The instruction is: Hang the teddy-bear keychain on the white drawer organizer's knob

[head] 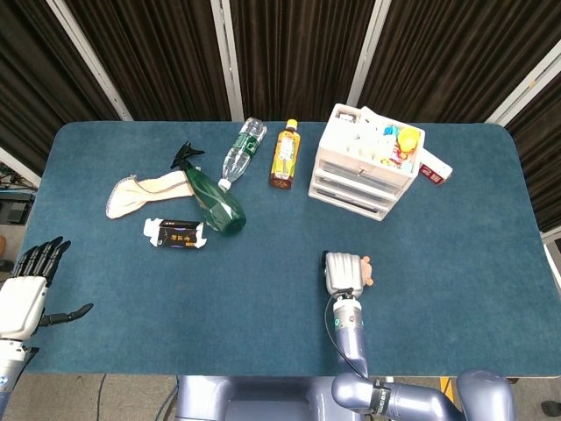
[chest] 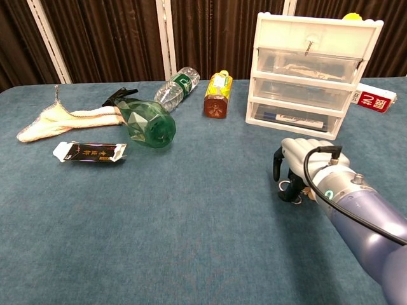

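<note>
While curled downward, the right hand [head: 344, 273] apparently covers the teddy-bear keychain [head: 365, 270].

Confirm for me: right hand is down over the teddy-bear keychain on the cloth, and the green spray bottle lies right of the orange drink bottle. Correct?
Not quite. The right hand is down over the teddy-bear keychain, but the green spray bottle lies left of the orange drink bottle, not right. The head view shows it, with the clear water bottle between them.
</note>
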{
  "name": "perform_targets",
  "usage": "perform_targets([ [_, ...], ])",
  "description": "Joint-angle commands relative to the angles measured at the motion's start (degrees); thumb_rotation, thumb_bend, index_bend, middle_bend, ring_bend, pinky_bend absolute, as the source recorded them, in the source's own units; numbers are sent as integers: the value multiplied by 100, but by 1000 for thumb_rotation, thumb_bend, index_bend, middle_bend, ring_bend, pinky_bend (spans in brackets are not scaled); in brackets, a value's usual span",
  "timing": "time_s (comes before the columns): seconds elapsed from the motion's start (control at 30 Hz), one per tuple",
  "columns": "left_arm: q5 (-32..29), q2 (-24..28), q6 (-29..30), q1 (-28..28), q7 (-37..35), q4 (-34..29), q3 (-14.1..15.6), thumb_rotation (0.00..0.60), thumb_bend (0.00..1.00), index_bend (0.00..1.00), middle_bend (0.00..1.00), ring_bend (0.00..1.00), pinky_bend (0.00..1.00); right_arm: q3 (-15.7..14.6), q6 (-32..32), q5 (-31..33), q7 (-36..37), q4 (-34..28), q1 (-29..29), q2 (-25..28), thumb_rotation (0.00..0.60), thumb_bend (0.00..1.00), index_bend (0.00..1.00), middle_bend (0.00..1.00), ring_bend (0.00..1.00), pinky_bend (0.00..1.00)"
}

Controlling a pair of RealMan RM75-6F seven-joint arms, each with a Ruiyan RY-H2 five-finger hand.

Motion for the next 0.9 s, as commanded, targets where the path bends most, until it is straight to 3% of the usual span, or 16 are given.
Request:
perform_targets([
  [0.03,-1,0,8,1,6,0,-3,485,67,0,0,0,0,-6,37,2,-20,-61,-12,21,600,277,486,1000,1000,934],
  [0.9,-7,-10,14,-5,12,-3,-11,484,66,0,0,0,0,-71,-4,233,-111,28,-56,30,600,277,493,1000,1000,934],
])
